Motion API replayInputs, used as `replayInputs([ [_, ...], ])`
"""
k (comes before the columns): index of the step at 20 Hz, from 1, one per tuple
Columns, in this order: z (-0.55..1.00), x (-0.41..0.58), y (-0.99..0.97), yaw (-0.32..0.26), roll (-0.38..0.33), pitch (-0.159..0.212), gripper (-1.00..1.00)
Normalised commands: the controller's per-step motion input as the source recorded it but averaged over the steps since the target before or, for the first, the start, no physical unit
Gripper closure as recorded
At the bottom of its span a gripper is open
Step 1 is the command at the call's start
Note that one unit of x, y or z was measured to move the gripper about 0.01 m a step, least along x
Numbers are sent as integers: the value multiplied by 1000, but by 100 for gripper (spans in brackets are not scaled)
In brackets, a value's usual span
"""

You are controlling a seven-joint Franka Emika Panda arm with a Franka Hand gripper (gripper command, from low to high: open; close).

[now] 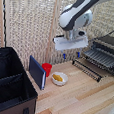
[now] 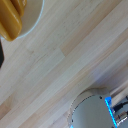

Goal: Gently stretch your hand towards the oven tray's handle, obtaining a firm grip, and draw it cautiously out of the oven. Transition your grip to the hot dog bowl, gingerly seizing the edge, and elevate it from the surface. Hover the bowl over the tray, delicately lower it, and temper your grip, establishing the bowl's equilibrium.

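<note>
Red cup (image 1: 46,68) and blue panel (image 1: 37,72) crowd the hot dog bowl (image 1: 59,78); end effector (image 1: 69,56) hovers above, spread wide.

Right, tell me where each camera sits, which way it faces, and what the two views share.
Exterior view: off the arm, across the wooden table, facing the lattice wall; shows the oven, pulled-out oven tray, hot dog bowl, red cup, black case and the arm with its gripper.
Wrist view: on the wrist, looking down at the tabletop; one blue-tipped finger shows.
Shared: the hot dog bowl and the table.
</note>
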Motion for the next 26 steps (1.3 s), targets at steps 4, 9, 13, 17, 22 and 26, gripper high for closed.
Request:
replayInputs([
  [4, -386, -140, 59, 19, -2, -31, -100],
  [9, -345, -132, 0, 40, -37, -72, -100],
  [13, -357, -140, 0, 47, -51, -67, -100],
  [17, -310, -228, -104, 77, -60, -43, -100],
  [22, -193, -238, -268, 133, -88, -7, -100],
  [26, -176, -174, -272, 169, -96, -2, -100],
])
